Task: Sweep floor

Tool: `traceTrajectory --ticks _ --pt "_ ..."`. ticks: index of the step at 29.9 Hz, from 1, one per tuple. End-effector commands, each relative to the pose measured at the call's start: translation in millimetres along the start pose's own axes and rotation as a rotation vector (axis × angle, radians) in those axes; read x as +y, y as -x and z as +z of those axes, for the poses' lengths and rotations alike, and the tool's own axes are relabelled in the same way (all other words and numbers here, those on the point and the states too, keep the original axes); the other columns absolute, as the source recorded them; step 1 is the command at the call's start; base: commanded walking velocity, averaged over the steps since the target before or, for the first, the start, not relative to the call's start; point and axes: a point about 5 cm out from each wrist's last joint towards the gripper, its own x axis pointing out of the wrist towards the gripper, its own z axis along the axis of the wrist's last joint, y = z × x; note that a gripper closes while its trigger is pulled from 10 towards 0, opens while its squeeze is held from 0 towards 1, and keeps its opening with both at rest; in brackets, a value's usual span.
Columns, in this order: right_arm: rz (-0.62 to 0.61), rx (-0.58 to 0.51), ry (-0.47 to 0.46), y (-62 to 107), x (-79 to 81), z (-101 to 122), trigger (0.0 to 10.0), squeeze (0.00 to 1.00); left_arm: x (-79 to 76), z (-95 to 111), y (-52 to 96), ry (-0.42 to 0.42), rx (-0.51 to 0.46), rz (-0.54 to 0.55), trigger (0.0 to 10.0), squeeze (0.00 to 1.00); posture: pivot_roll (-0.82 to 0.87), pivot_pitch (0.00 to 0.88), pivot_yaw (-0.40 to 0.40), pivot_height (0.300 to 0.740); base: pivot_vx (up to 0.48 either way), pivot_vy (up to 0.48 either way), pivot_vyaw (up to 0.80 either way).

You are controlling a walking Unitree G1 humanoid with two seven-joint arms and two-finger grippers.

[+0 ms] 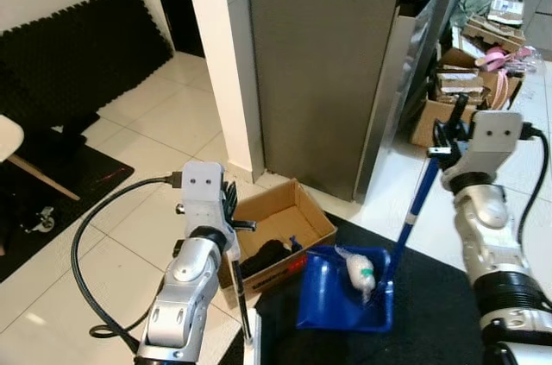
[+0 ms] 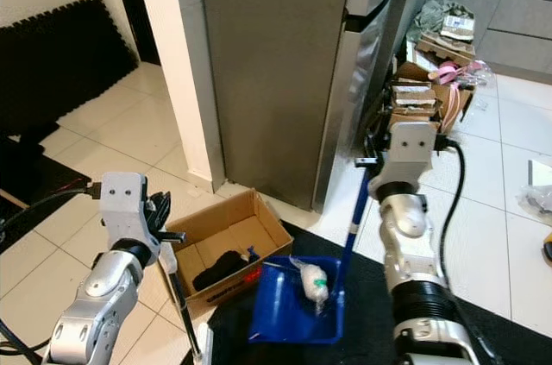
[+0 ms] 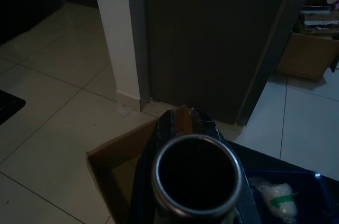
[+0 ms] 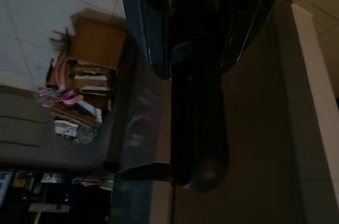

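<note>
A blue dustpan (image 1: pixel 332 300) holding a white crumpled wad (image 1: pixel 360 270) rests on a black mat (image 1: pixel 431 313); the right gripper (image 1: pixel 450 134) pinches its long blue handle (image 1: pixel 412 214). The left gripper (image 1: pixel 231 205) clamps a thin black broom pole (image 1: pixel 242 300). Just beyond sits an open cardboard box (image 1: pixel 293 210), its label unreadable, then a grey fridge (image 1: pixel 328 54) and cluttered boxes (image 1: pixel 461 89).

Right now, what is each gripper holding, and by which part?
Right gripper holds the blue dustpan at the top of its long handle. Left gripper grips the broom handle near its upper end.
</note>
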Motion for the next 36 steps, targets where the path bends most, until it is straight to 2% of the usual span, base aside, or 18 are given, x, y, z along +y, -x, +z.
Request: traceTrajectory --ticks 1,6,12,13,14,19,20,21,22,23,25,26,27,28,31,32,34,36 --pt "-0.061 -0.065 -0.044 -8.1 -12.3 17.4 10.0 0.0 3.7 1.4 0.5 -0.025 0.0 0.003 10.0 0.0 0.05 0.063 0.042 0.74 0.0 0.0 0.0" --pt "-0.087 -0.131 -0.087 -18.8 -10.3 36.6 10.0 0.0 2.3 1.9 -0.5 -0.026 -0.001 -0.003 10.0 0.0 0.05 0.061 0.044 0.74 0.0 0.0 0.0" --pt "-0.039 -0.237 -0.175 -38.8 12.9 71.6 10.0 0.0 2.9 2.3 0.0 -0.025 -0.003 0.0 10.0 0.0 0.06 0.061 0.034 0.74 0.0 0.0 0.0" --pt "-0.006 -0.263 -0.222 -45.3 24.8 83.7 10.0 0.0 2.9 2.0 0.2 -0.023 -0.003 0.003 10.0 0.0 0.06 0.06 0.03 0.74 0.0 0.0 0.0" --pt "-0.006 -0.263 -0.222 -45.3 24.8 83.7 10.0 0.0 2.9 2.0 0.2 -0.023 -0.003 0.003 10.0 0.0 0.06 0.06 0.03 0.74 0.0 0.0 0.0" --pt "0.07 -0.3 -0.279 -53.9 55.3 100.9 10.0 0.0 1.3 1.7 -0.1 -0.019 -0.004 0.006 10.0 0.0 0.06 0.061 0.022 0.74 0.0 0.0 0.0" --pt "0.07 -0.3 -0.279 -53.9 55.3 100.9 10.0 0.0 1.3 1.7 -0.1 -0.019 -0.004 0.006 10.0 0.0 0.06 0.061 0.022 0.74 0.0 0.0 0.0" --pt "0.104 -0.314 -0.294 -55.6 72.1 105.9 10.0 0.0 0.0 1.2 0.3 -0.016 -0.005 0.006 10.0 0.0 0.07 0.061 0.018 0.74 0.0 0.0 0.0" --pt "0.104 -0.314 -0.294 -55.6 72.1 105.9 10.0 0.0 0.0 1.2 0.3 -0.016 -0.005 0.006 10.0 0.0 0.07 0.061 0.018 0.74 0.0 0.0 0.0" --pt "0.122 -0.323 -0.299 -55.6 81.2 108.2 10.0 0.0 -0.6 0.9 0.6 -0.015 -0.004 0.006 10.0 0.0 0.07 0.062 0.016 0.74 0.0 0.0 0.0" --pt "0.158 -0.351 -0.295 -54.3 99.4 113.6 10.0 0.0 -1.3 0.2 1.5 -0.013 -0.003 0.007 10.0 0.0 0.07 0.063 0.012 0.74 0.0 0.0 0.0" --pt "0.158 -0.351 -0.295 -54.3 99.4 113.6 10.0 0.0 -1.3 0.2 1.5 -0.013 -0.003 0.007 10.0 0.0 0.07 0.063 0.012 0.74 0.0 0.0 0.0" --pt "0.196 -0.389 -0.286 -51.1 116.4 120.7 10.0 0.0 -1.8 -0.6 2.0 -0.013 -0.001 0.008 10.0 0.0 0.08 0.063 0.011 0.74 0.0 0.0 0.0" --pt "0.212 -0.402 -0.293 -49.5 123.5 124.0 10.0 0.0 -2.2 -1.0 2.1 -0.014 0.0 0.008 10.0 0.0 0.08 0.063 0.009 0.74 0.0 0.0 0.0" --pt "0.252 -0.424 -0.302 -45.4 139.3 129.9 10.0 0.0 -3.3 -1.6 2.1 -0.014 0.001 0.007 10.0 0.0 0.08 0.064 0.008 0.74 0.0 0.0 0.0" --pt "0.252 -0.424 -0.302 -45.4 139.3 129.9 10.0 0.0 -3.3 -1.6 2.1 -0.014 0.001 0.007 10.0 0.0 0.08 0.064 0.008 0.74 0.0 0.0 0.0" --pt "0.3 -0.438 -0.326 -39.3 158.1 134.0 10.0 0.0 -5.0 -2.3 1.7 -0.014 0.002 0.004 10.0 0.0 0.08 0.063 0.006 0.74 0.0 0.0 0.0" --pt "0.315 -0.439 -0.339 -37.5 163.9 134.6 10.0 0.0 -5.6 -2.9 1.5 -0.014 0.003 0.003 10.0 0.0 0.08 0.063 0.006 0.74 0.0 0.0 0.0"
